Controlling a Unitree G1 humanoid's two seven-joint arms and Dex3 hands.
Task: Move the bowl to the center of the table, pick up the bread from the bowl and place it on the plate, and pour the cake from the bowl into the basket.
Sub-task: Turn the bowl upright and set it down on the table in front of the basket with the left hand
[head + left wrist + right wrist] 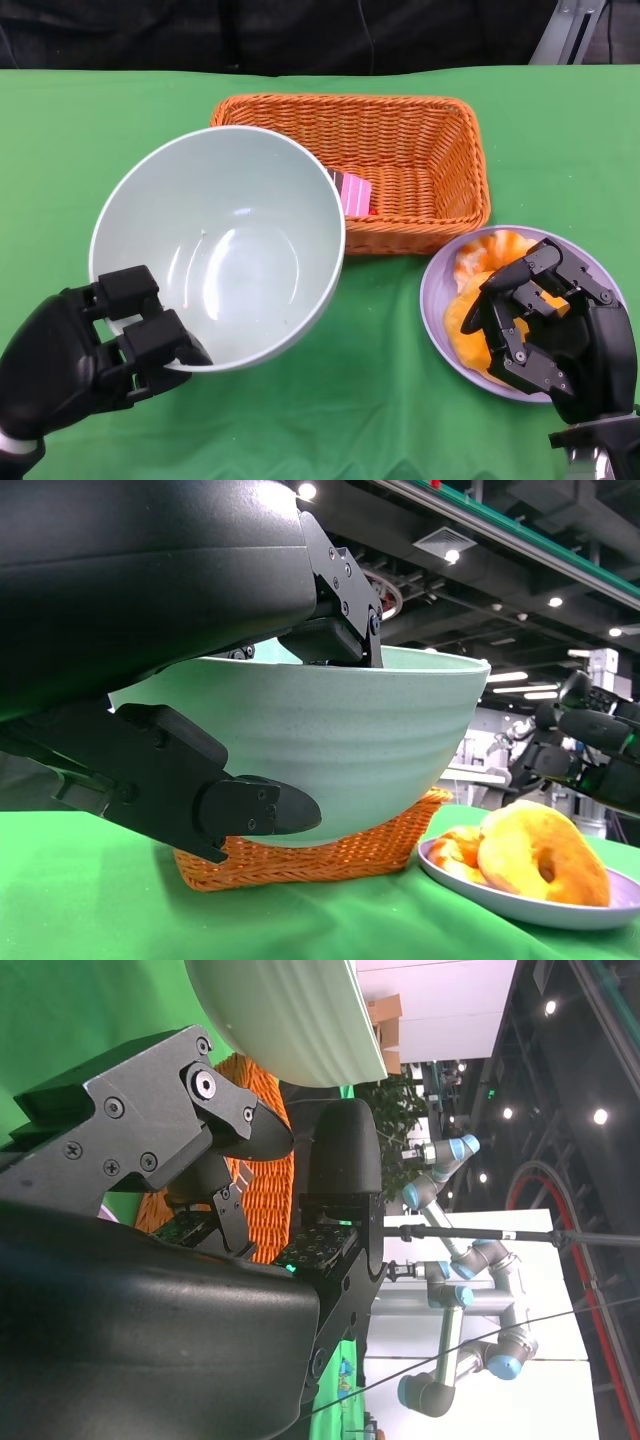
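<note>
My left hand (90, 350) grips the near left rim of a pale green bowl (230, 250), raised off the table and tipped slightly toward me; the bowl's inside is bare. In the left wrist view the bowl (340, 740) hangs in front of the orange wicker basket (330, 855). A pink wrapped cake (353, 193) lies in the basket (420, 130), partly hidden behind the bowl's rim. Orange bread (480, 265) lies on the lavender plate (440, 290) at the right. My right hand (550, 320) hovers over the plate, fingers loosely bent, holding nothing.
Green cloth covers the table (350, 400). The basket stands at the back centre, and the plate (520, 905) sits just right of and nearer than it. Green cloth shows in front of the bowl and at the far left.
</note>
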